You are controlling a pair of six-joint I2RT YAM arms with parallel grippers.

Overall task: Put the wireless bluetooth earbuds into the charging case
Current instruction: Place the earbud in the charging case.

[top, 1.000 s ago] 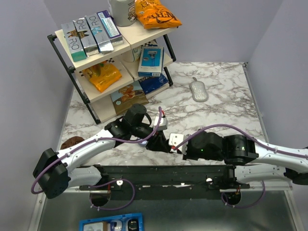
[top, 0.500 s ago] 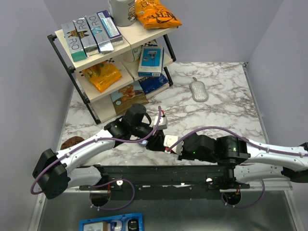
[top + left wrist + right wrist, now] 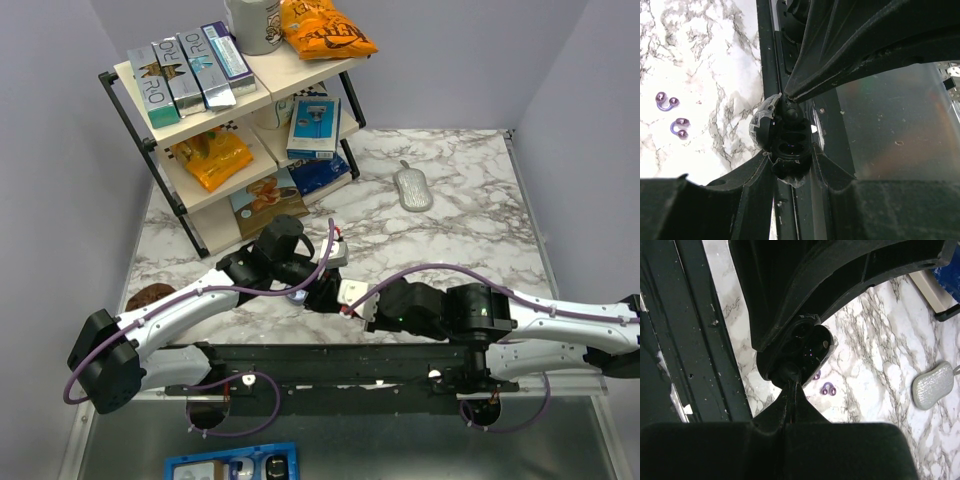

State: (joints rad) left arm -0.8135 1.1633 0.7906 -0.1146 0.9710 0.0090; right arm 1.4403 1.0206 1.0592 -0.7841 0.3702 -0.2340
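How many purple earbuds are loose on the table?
2. One purple earbud lies on the marble table, the second purple earbud close beside it. Others may be hidden from view.

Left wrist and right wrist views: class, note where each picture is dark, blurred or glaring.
Left wrist view: the left hand and charging case are underexposed, while the marble table is bright and the purple earbuds sharp. Right wrist view: the right hand is a black, blurred mass; a small glint marks the case.
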